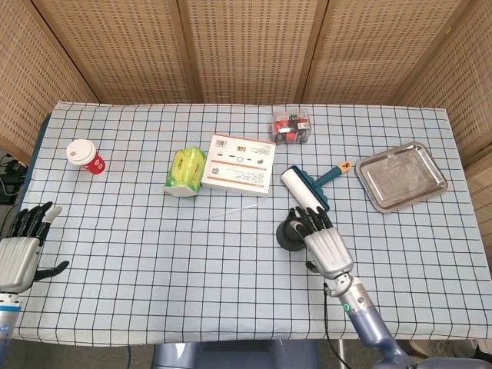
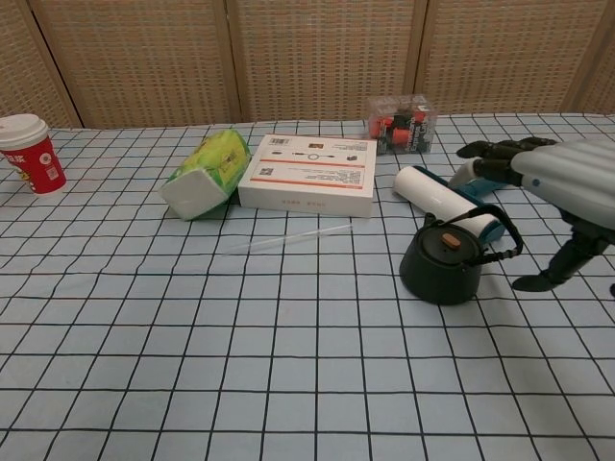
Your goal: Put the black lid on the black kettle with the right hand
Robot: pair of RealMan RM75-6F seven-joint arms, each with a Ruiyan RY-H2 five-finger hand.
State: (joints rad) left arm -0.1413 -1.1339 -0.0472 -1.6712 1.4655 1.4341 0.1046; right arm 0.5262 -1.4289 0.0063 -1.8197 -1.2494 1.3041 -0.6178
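Table [image 1: 154, 254] covered by blue-white checked cloth; woven wicker screens [image 1: 246, 46] seen behind. Left hand [image 1: 19, 250] seen at near left edge, fingers spread, nothing held. Red paper cup [image 2: 32, 154] placed far left; green tissue pack [image 2: 207, 173] and white box [image 2: 309, 174] at centre. Black kettle [image 2: 444, 264] set right of centre, black lid [image 2: 447, 244] seemingly seated on top. Right hand [image 2: 562, 182] raised beside kettle, fingers extended, empty. Metal tray [image 1: 400, 175] at right.
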